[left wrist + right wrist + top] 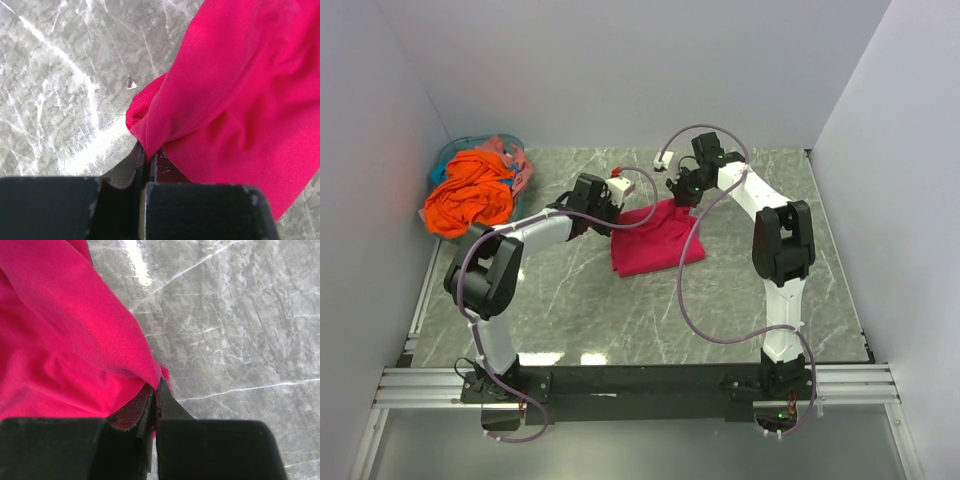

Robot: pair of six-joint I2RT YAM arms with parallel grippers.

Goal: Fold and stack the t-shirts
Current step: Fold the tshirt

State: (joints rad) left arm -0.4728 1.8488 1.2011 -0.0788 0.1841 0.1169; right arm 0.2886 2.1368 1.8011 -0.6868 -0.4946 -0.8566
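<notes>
Nothing readable is showing in any of the 3 views: no text, label, brand, number or sign is appearing on the crimson-pink t-shirt (655, 238), the orange t-shirt (470, 195), the teal basket (448, 155), the marble-patterned table (620, 310) or the arms.

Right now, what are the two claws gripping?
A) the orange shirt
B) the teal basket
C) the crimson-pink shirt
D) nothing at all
C: in the wrist views the left claw and the right claw are each pinched shut on an edge of the crimson-pink shirt.
</notes>
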